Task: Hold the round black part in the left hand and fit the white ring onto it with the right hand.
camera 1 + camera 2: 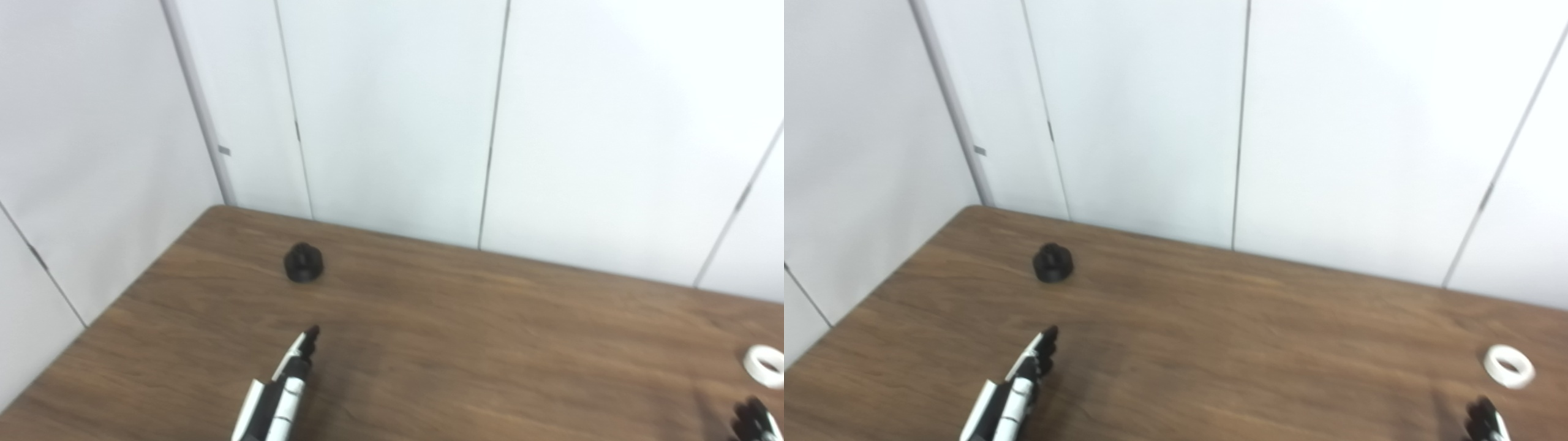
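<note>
The round black part [303, 263] sits on the brown table [465, 331] toward the far left, untouched. My left hand [288, 383] reaches in from the bottom edge with its fingers stretched out toward the part, still well short of it and holding nothing. The white ring [765, 365] lies flat on the table at the far right. Only the dark fingertips of my right hand [754, 421] show at the bottom right corner, just short of the ring, and I cannot tell how they are set.
White wall panels [392, 110] rise right behind the table's far edge. The table's left edge [92, 324] runs diagonally, close to the black part.
</note>
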Controlling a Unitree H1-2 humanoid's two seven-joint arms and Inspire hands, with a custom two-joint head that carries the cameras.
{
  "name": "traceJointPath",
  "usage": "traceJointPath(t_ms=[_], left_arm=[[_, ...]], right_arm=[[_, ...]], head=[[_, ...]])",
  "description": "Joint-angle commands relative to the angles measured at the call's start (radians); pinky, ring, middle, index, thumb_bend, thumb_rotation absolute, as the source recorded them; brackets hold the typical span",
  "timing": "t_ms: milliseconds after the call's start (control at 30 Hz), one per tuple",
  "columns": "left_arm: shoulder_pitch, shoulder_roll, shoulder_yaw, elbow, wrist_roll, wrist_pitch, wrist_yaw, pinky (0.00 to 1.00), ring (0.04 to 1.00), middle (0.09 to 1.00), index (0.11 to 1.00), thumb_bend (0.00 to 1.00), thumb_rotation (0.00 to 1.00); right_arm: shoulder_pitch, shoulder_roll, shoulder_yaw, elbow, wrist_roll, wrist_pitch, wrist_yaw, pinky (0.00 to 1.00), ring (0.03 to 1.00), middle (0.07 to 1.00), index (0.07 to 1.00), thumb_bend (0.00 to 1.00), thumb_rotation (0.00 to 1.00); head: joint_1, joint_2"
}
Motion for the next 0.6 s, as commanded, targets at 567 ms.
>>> traceJointPath(t_ms=[567], left_arm=[[0.004, -0.05, -0.035, 0.007, 0.153, 0.052, 0.057, 1.0, 1.0, 1.0, 0.996, 0.6, 0.66]], right_arm=[[-0.01, 0.009, 0.002, 0.025, -0.083, -0.027, -0.028, 0.95, 0.929, 0.902, 0.916, 0.69, 1.0]], head=[[-0.051, 0.035]])
